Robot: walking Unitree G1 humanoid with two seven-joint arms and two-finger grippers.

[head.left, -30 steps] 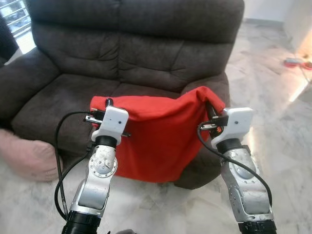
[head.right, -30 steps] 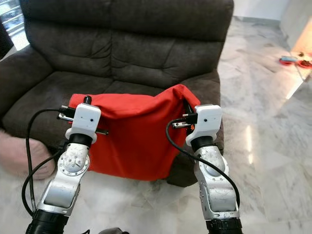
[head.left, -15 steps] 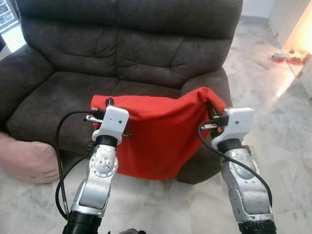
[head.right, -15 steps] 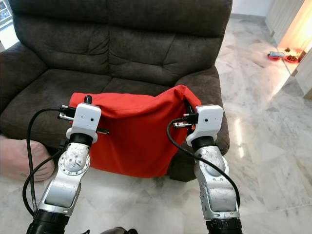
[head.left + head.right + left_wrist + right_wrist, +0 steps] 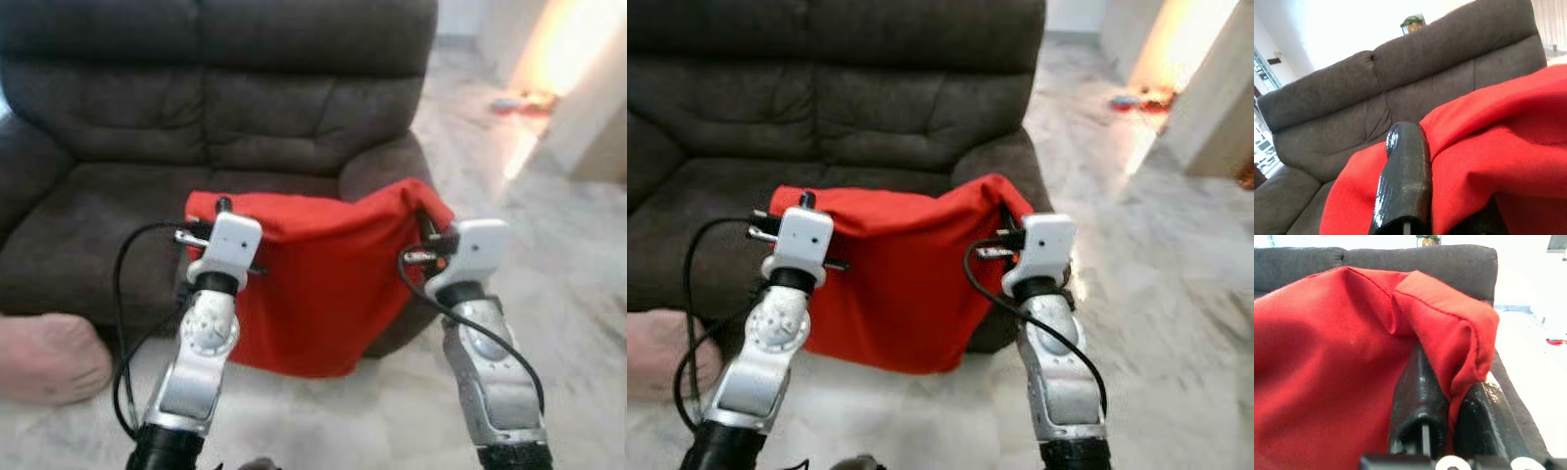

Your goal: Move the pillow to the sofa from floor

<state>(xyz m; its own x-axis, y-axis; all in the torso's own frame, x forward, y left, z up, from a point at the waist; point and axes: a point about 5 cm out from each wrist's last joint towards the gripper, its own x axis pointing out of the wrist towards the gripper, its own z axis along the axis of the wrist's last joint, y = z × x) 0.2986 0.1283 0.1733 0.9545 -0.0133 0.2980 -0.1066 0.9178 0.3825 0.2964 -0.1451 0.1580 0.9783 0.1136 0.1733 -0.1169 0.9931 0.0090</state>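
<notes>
Red pillow (image 5: 323,284) hangs between both claws, its long axis running across from the left claw (image 5: 203,230) to the right claw (image 5: 427,238). Each claw is clamped on an upper corner. The dark sofa (image 5: 127,186) seat lies just ahead of them.

The red pillow (image 5: 323,284) hides the sofa's (image 5: 196,108) front edge and part of its seat; the sofa's top and left arm are cut off by the picture's edge; a pink cushion (image 5: 44,354) on the floor is cut off likewise; small things (image 5: 1136,98) on the floor far right are too blurred to tell; pillow cloth covers most of the right gripper (image 5: 1449,406) between its fingers.
</notes>
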